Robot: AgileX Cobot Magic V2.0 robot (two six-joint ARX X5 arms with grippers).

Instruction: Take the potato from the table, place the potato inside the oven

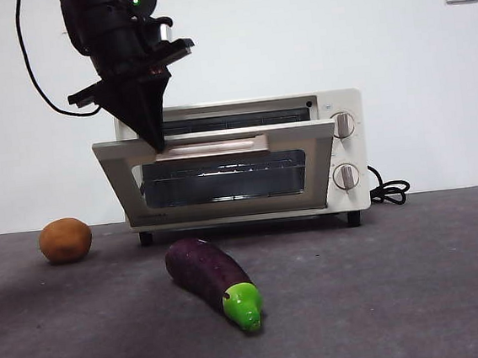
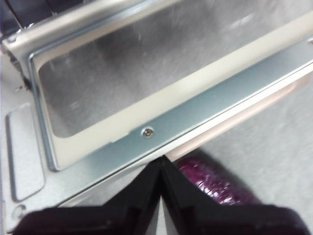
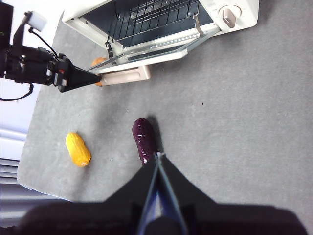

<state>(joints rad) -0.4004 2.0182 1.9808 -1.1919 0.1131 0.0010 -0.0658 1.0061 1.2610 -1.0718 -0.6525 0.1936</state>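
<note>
Dark grey matte table (image 1: 420, 297): rounded orange-brown potato (image 1: 65, 240) lies at seven o'clock from clenched, empty left gripper (image 1: 159, 144); clenched right gripper (image 3: 159, 155) waits farther off.

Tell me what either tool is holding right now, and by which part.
Nothing is held. The left tool, jaws shut, presses its tip at the oven door's handle, without gripping it. The right tool hangs shut and empty off to the side.
</note>
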